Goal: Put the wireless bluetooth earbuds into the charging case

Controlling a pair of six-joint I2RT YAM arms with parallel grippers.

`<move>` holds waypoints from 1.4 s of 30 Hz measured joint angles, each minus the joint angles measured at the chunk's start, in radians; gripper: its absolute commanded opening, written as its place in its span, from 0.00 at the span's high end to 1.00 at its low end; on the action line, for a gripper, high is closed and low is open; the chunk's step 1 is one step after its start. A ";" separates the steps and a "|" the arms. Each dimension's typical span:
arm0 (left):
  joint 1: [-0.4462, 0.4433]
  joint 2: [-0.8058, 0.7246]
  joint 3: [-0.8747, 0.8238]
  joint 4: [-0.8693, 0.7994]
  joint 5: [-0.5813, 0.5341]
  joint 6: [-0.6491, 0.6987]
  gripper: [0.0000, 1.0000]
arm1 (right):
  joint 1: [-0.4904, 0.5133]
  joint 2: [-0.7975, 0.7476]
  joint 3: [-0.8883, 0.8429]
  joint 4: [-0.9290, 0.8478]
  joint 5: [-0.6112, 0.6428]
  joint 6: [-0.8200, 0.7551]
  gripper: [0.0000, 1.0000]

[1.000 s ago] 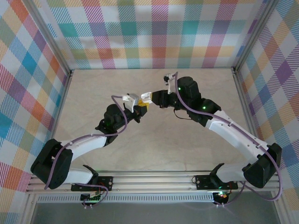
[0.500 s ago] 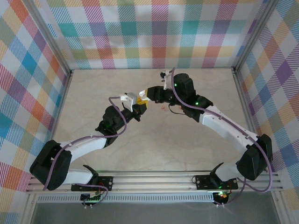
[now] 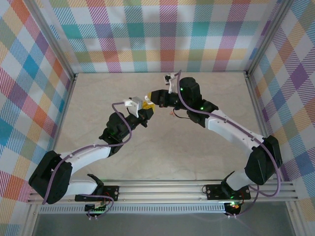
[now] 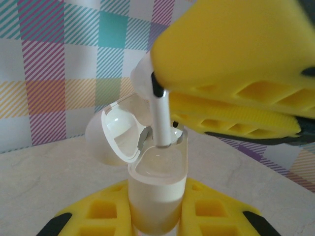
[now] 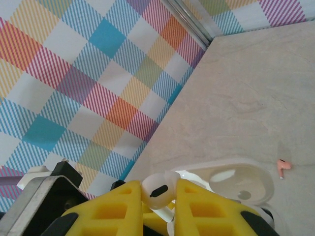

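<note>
Over the middle of the counter (image 3: 162, 157), the right hand (image 5: 158, 196) pinches a white earbud (image 4: 161, 115) stem-down at the open charging case (image 4: 157, 182), clamped upright by the left hand (image 4: 156, 219). Hold the stem plumb, seemingly over its socket; lower gently before letting go.
</note>
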State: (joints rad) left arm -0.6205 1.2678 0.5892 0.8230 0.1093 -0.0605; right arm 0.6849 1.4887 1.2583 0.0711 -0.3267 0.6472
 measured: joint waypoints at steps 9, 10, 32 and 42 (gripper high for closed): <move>0.000 -0.036 -0.028 -0.003 -0.025 -0.003 1.00 | 0.042 0.002 -0.032 0.042 0.029 -0.087 0.82; 0.000 -0.042 -0.030 -0.005 -0.026 -0.003 1.00 | 0.045 0.002 -0.032 0.045 0.031 -0.094 0.82; -0.001 -0.077 -0.034 -0.073 -0.043 -0.002 1.00 | 0.082 0.002 -0.026 -0.008 0.159 -0.105 0.83; -0.001 -0.100 -0.034 -0.115 -0.050 0.011 1.00 | 0.094 0.002 -0.026 -0.012 0.181 -0.101 0.81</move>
State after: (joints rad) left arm -0.6212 1.1675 0.5556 0.7082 0.0597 -0.0498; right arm 0.7788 1.4906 1.2324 0.0589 -0.1459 0.5461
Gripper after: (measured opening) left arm 0.190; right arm 0.197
